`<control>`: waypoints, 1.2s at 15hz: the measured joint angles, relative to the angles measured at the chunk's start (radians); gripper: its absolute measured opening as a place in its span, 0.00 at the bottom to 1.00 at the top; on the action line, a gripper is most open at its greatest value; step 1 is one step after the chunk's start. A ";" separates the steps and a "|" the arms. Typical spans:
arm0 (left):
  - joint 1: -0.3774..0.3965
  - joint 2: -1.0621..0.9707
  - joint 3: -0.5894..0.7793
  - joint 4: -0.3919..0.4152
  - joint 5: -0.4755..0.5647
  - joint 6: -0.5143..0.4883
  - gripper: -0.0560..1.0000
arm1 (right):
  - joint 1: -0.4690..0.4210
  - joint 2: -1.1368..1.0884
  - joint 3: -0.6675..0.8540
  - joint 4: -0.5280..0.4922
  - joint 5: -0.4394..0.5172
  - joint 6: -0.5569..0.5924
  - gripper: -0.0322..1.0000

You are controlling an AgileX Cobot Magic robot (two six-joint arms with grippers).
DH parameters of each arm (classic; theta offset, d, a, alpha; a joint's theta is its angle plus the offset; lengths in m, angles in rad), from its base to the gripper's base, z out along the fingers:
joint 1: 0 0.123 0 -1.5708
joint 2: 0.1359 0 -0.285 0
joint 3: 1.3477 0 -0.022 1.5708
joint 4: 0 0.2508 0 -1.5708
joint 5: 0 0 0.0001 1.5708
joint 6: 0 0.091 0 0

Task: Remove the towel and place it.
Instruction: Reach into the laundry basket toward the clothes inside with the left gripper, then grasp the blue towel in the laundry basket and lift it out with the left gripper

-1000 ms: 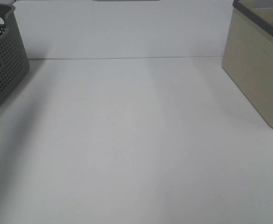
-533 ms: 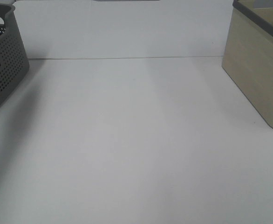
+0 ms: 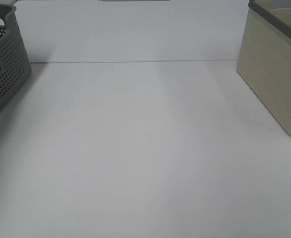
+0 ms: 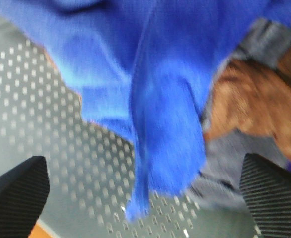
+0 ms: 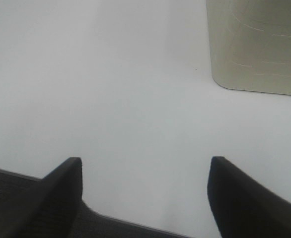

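Mostly plastic and cloth, nearly all matt.
Towel (image 4: 155, 89): soft plush cloth, blue, fuzzy nap, no shine. Grey basket (image 3: 4, 74): hard plastic, wall punched with small holes, dull, with a slight sheen in the left wrist view. Brown cloth (image 4: 257, 99) beside the towel: fuzzy and rougher-looking. Grey cloth (image 4: 225, 163) next to it: blurred, can't tell the weave. Beige bin (image 3: 272, 74): matt wall with faint fine lines like wood grain, and a smooth, darker grey rim (image 3: 277, 22). Table (image 3: 145, 158): white, smooth, matt, plain. Left gripper (image 4: 144, 196) fingers (image 4: 272, 196): black, finely ribbed face. Right gripper (image 5: 145, 171) fingers (image 5: 61, 193): black, matt, too dark to tell the texture.
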 joint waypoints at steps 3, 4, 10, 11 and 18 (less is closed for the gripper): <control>0.000 0.067 -0.001 0.039 -0.122 0.000 0.99 | 0.000 0.000 0.000 0.000 0.000 0.000 0.71; 0.003 0.068 -0.001 0.039 -0.125 0.000 0.99 | 0.000 0.000 0.000 0.000 0.000 0.000 0.71; 0.052 0.067 -0.001 0.039 -0.037 0.001 0.62 | 0.000 0.000 0.000 0.000 0.000 0.000 0.71; 0.053 0.067 -0.001 0.039 -0.045 0.001 0.52 | 0.000 0.000 0.000 0.000 0.000 0.000 0.71; 0.053 0.067 -0.001 0.037 -0.049 -0.027 0.18 | 0.000 0.000 0.000 0.000 0.000 0.000 0.71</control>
